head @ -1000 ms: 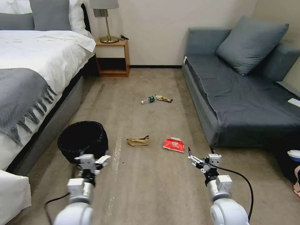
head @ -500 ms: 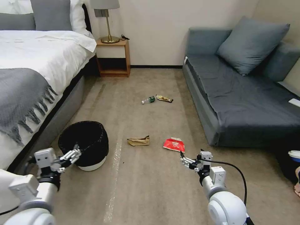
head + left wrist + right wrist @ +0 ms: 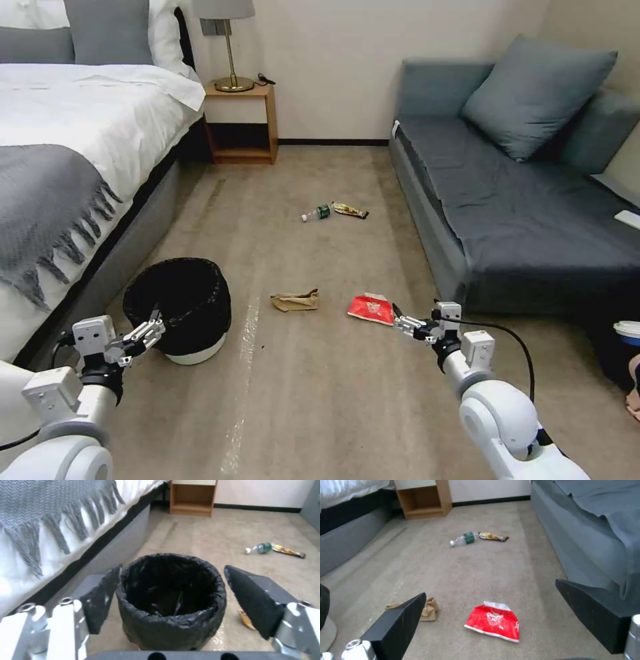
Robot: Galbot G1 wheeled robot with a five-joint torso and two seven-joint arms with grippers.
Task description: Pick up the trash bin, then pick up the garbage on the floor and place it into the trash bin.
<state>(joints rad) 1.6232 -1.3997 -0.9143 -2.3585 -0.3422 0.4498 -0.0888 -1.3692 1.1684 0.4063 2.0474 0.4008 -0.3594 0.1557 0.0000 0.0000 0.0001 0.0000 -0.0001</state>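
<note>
The trash bin [image 3: 179, 307], lined with a black bag over a white base, stands on the floor [image 3: 320, 400] beside the bed. My left gripper [image 3: 150, 328] is open just short of its near-left rim; in the left wrist view the bin [image 3: 170, 597] sits between the spread fingers [image 3: 100, 597]. My right gripper [image 3: 400, 319] hovers open just behind the red packet [image 3: 371, 309], which also lies ahead of the gripper [image 3: 490, 588] in the right wrist view. Other garbage on the carpet is a brown paper bag [image 3: 295, 301], a small bottle [image 3: 316, 213] and a candy wrapper [image 3: 351, 211].
A bed [image 3: 67, 167] with a fringed grey throw runs along the left. A grey sofa [image 3: 520, 200] lines the right. A wooden nightstand [image 3: 241, 123] with a lamp stands at the back wall. Open carpet lies between them.
My left arm swung out from in front of the bin to its left side and rose higher. My right gripper shifted forward and slightly left, closer to the red packet.
</note>
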